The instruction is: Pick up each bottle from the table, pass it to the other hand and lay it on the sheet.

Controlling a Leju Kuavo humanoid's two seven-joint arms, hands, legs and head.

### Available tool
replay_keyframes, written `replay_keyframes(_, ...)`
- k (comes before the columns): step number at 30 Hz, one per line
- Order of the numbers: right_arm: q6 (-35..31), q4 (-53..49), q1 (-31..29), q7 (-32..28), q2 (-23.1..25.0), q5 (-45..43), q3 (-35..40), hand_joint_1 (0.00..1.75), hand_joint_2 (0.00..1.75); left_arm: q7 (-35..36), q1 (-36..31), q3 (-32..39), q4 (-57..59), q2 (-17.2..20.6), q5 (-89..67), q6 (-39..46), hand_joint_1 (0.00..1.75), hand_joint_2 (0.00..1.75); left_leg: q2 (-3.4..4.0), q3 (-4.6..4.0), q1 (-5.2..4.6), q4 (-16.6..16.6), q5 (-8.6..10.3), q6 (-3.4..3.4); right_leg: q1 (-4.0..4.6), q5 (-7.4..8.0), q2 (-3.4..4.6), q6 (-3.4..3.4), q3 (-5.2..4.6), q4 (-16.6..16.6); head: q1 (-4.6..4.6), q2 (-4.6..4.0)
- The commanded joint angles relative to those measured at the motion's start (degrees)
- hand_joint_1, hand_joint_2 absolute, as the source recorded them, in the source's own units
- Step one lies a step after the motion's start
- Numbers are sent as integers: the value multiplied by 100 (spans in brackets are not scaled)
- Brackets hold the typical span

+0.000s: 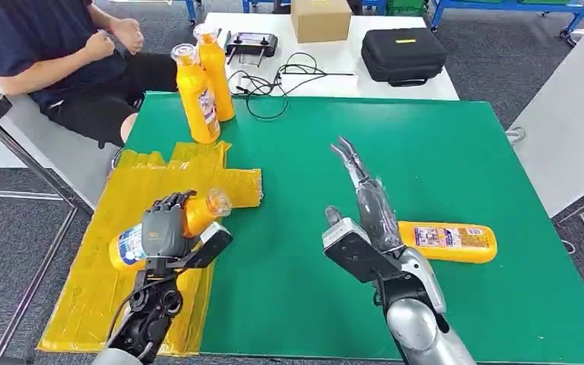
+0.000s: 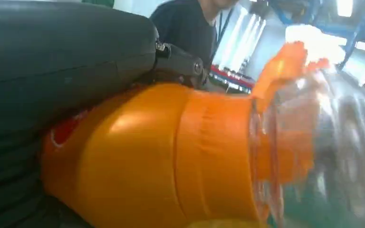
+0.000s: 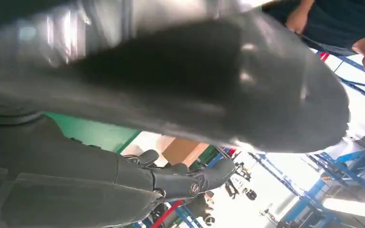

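Over yellow sheet (image 1: 99, 296), left hand (image 1: 164, 230) gripping bottle (image 1: 198, 214)

Four orange bottles are counted around the green table (image 1: 426, 152): two standing bottles (image 1: 198, 95) (image 1: 214, 72) at its far left corner, one lying bottle (image 1: 447, 242) on its near right part, and one held bottle (image 1: 198, 217) over the yellow sheet (image 1: 122, 281). One black case (image 1: 403, 55), one cardboard box (image 1: 320, 19) and one controller (image 1: 251, 43) are counted beyond the table's far edge.
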Motion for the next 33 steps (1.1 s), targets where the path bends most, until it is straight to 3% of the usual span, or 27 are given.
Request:
replay_keyframes(1, 46, 364, -213, -5, 77, -19, -5, 0, 0, 207, -85, -311, 907, 340, 85, -445, 0, 0, 28, 22, 6, -10, -4, -15, 6, 3, 23, -7, 14, -10, -4, 0)
replay_keyframes(25, 90, 693, -501, -58, 174, -39, -59, 0, 0, -136, -205, -347, 970, 442, 463, -639, 0, 0, 14, 28, 8, -5, 0, -14, 12, 0, 15, -4, 29, -4, -2, 0)
replay_keyframes(33, 91, 830, -614, -90, 237, -43, -97, 0, 0, -764, -184, -542, 803, 459, 816, -666, 0, 0, 17, 19, 11, -4, 4, -19, 15, 4, 15, -7, 20, -5, 0, 0)
